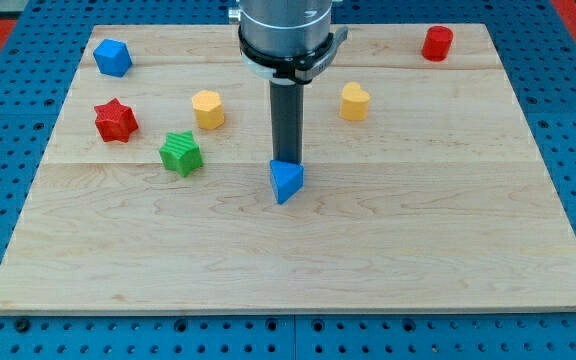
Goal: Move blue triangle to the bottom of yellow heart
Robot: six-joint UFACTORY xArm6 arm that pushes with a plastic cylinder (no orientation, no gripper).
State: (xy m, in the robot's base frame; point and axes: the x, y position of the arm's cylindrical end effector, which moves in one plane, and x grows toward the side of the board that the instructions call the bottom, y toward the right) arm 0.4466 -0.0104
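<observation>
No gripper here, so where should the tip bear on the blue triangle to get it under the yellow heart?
Bear on the blue triangle at its left face, coming from the view's left. The yellow heart sits up and to the right, so the spot below it lies to the triangle's right. My tip now meets the triangle's top edge; pushing from there would probably drive it toward the view's bottom instead.
</observation>
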